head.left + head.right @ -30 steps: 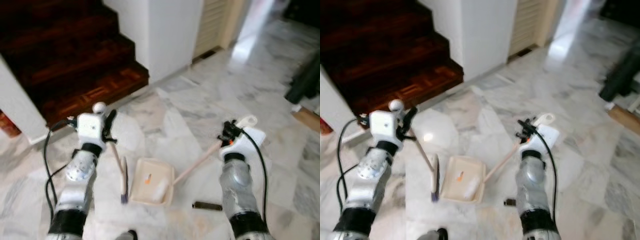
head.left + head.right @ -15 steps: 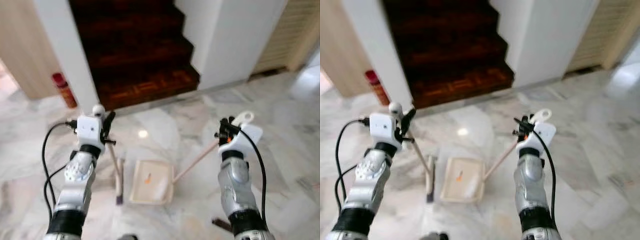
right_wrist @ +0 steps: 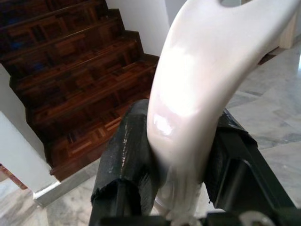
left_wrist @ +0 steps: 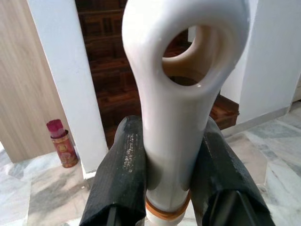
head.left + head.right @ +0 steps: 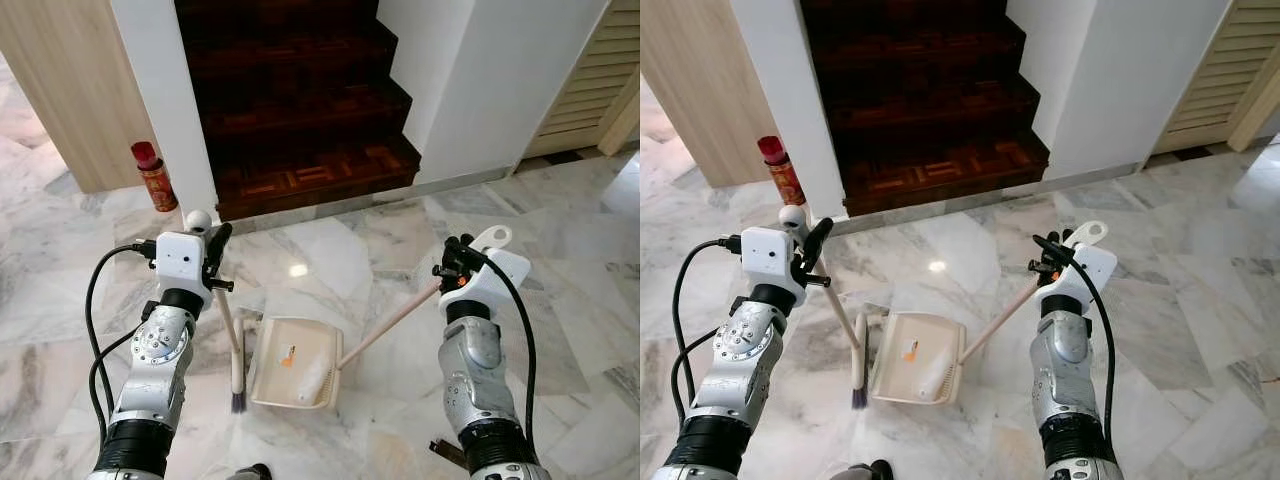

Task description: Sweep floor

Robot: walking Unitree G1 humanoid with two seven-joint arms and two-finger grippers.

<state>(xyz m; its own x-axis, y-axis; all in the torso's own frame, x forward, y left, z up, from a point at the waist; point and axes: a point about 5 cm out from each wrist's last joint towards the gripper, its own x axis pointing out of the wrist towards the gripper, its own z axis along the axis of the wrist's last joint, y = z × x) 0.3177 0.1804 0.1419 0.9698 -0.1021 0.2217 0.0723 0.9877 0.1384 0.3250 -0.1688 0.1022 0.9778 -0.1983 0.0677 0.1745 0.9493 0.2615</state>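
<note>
From the left eye view, the left gripper is pinching the cream plastic handle of a long-handled broom, whose dark bristled head is resting on the grey-veined marble floor just beside the pan. The right gripper is clamping the long pale wooden handle of a shallow beige plastic dustpan, which is lying flat on the floor between the two arms. Inside the pan a small orange scrap and a crumpled white piece, possibly paper, are sitting; the white piece is lying near the pan's near edge.

The right eye view is showing the same layout, with a dark wooden staircase ahead and a red cylindrical canister standing against the white wall by the steps.

In the left wrist view, two black fingers are squeezing the white looped end of the broom handle from both sides.

In the right wrist view, black fingers are gripping the glossy white curved grip of the dustpan handle likewise.

Judging the risk: the pan is already carrying debris, so tipping or jerking its long handle would likely be spilling the light white piece back onto the floor. The smooth handle could also be twisting inside the pinch, letting the pan tilt.
</note>
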